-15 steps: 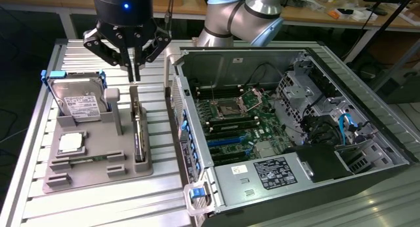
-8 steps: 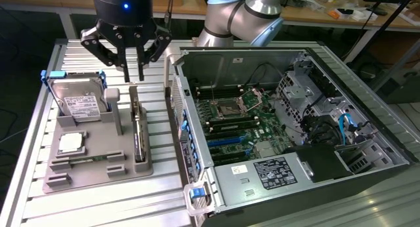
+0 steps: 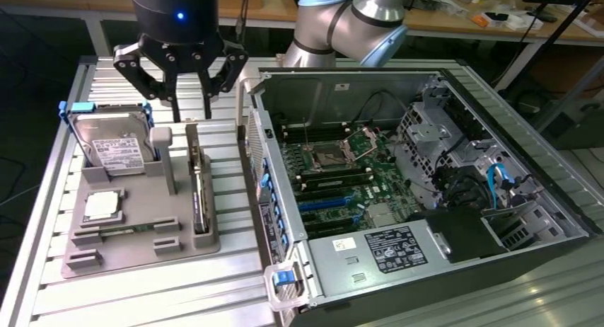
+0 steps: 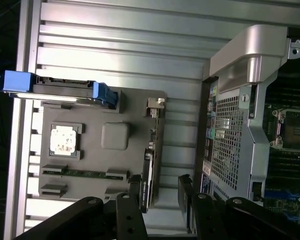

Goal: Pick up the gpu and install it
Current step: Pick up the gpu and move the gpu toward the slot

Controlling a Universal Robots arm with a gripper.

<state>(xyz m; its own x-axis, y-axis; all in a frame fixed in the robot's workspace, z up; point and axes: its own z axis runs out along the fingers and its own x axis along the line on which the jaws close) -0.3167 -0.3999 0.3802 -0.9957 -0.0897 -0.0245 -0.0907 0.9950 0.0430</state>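
Gpu (image 3: pixel 196 192) standing on its long edge in a slot of the grey tray (image 3: pixel 132 260), a thin dark strip running from twelve to six o'clock in the exterior view, with its silvery end at twelve. The gripper (image 3: pixel 192 117) hangs above the tray, showing at twelve o'clock from the gpu in that view, with its jaws spread apart. In the wrist view the card's edge lies in line between the two fingers (image 4: pixel 186 192), nearer one than the other, and below them. On the tray a drive (image 3: pixel 115 151) in a blue-handled frame stands at ten o'clock from the gpu, and a square chip (image 3: pixel 102 205) lies at nine o'clock. At three o'clock from the tray the case (image 3: pixel 358 93) lies open on the slatted counter (image 3: pixel 141 299), its motherboard (image 3: pixel 349 178) exposed.
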